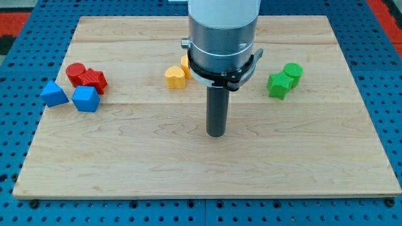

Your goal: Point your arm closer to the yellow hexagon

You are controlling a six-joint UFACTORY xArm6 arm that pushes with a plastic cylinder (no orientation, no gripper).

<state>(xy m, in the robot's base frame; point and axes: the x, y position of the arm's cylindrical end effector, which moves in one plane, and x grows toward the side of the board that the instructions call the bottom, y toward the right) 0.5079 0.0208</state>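
Your arm has no claw to spread or pinch; it ends in a dark rod, and my tip rests on bare wood near the middle of the board, touching no block. The yellow hexagon sits toward the top edge, just left of centre, mostly hidden behind the arm's grey housing, so you can only see a sliver of it. Just beside it on its left is the yellow heart; I cannot tell if they touch. By my judgement the task is only partly done: the tip stands near the yellow pair but below them, and you have yet to bring it up and leftward toward the top edge to close on the hexagon.
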